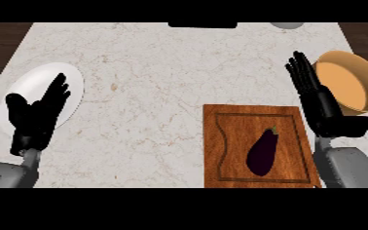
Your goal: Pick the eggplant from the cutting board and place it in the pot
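Observation:
A dark purple eggplant lies on the wooden cutting board at the lower right, its green stem pointing up. The pot, orange-tan and round, sits at the right edge of the counter. My right hand stands open with straight fingers between the board and the pot, touching neither the eggplant nor anything else that I can see. At the left, my left hand is open and resting over the white plate.
A white plate lies at the left edge under my left hand. A dark object and a grey round thing sit at the counter's far edge. Marble counter spreads across the middle.

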Available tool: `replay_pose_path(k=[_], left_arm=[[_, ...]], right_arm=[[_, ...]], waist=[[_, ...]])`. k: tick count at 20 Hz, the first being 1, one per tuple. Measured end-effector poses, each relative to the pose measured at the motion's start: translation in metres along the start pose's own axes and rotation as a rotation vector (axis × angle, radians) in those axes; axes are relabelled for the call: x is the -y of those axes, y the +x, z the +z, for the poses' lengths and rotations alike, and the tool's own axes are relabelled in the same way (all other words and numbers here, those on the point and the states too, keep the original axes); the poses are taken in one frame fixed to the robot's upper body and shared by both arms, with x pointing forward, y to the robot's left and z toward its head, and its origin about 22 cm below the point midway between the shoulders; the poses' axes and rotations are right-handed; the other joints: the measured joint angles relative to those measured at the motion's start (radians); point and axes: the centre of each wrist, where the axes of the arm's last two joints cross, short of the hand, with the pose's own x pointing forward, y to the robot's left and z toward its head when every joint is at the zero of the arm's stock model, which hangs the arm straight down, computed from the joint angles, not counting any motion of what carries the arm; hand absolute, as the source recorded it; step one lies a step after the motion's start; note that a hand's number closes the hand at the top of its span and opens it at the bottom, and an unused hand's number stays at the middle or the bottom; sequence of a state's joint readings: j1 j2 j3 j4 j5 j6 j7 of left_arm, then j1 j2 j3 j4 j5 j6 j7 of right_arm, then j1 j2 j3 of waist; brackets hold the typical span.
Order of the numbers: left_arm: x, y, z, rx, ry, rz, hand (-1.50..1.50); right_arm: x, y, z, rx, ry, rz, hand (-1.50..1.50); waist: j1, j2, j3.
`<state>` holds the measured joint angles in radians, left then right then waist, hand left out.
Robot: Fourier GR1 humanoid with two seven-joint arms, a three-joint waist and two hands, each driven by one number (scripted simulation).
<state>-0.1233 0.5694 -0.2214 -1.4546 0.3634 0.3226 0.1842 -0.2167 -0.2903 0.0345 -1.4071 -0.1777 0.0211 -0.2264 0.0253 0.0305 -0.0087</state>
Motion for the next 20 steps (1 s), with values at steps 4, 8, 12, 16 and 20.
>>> replay_pose_path(k=[4, 8, 12, 16, 20], left_arm=[[0.002, 0.015, -0.005, 0.117, 0.011, 0.054, 0.0], [0.012, 0.047, -0.01, 0.284, 0.006, 0.126, 0.0], [0.025, 0.059, -0.009, 0.369, -0.015, 0.186, 0.0], [0.029, 0.058, -0.013, 0.394, -0.013, 0.202, 0.0], [0.031, 0.056, -0.012, 0.41, -0.025, 0.215, 0.0]], right_arm=[[0.044, 0.009, -0.006, -0.017, 0.084, -0.053, 1.5], [0.097, 0.037, -0.008, -0.066, 0.161, 0.144, -1.5], [0.139, 0.023, 0.025, -0.108, 0.139, 0.316, -1.5], [0.162, 0.021, 0.049, -0.026, 0.214, 0.386, -1.5], [0.162, 0.027, 0.051, -0.022, 0.295, 0.484, -1.5]], waist=[[-0.016, -0.019, 0.006], [-0.034, -0.027, 0.002], [-0.033, -0.026, 0.007], [-0.033, -0.028, 0.009], [-0.029, -0.03, 0.009]])
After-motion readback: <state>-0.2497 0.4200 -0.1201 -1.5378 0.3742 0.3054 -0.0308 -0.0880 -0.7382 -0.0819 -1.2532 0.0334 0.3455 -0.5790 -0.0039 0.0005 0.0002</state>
